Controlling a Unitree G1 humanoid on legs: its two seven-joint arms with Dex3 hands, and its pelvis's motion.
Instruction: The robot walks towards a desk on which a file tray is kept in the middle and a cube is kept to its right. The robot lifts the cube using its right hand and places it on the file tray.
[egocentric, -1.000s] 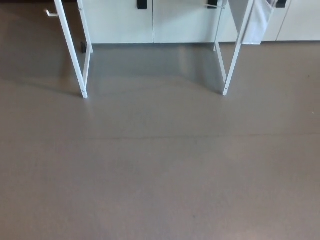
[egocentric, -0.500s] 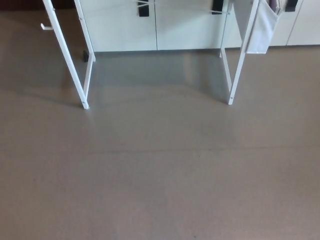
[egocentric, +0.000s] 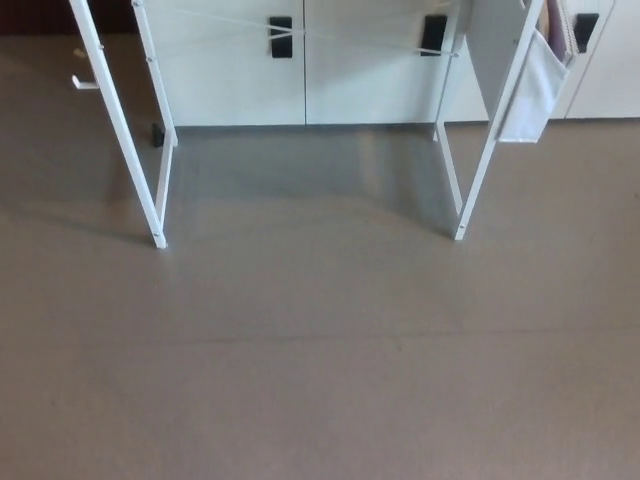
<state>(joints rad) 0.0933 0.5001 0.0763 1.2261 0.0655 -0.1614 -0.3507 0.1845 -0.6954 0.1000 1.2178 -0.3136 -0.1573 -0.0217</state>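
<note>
Only the lower part of the desk shows in the head view: its white left legs (egocentric: 118, 125) and white right legs (egocentric: 490, 140) stand on the grey-brown floor at the top of the picture. The desk top, the file tray and the cube are above the picture's edge and hidden. Neither of my hands shows.
A white fabric pocket (egocentric: 535, 85) hangs off the desk's right side. Behind the desk runs a row of white cabinets (egocentric: 300, 70) with black handles (egocentric: 281, 35). Grey-brown floor (egocentric: 320, 370) fills the lower half between me and the desk.
The whole picture has shifted: the desk legs and cabinets sit lower and look larger than a second ago, so the camera has come closer to the desk.
</note>
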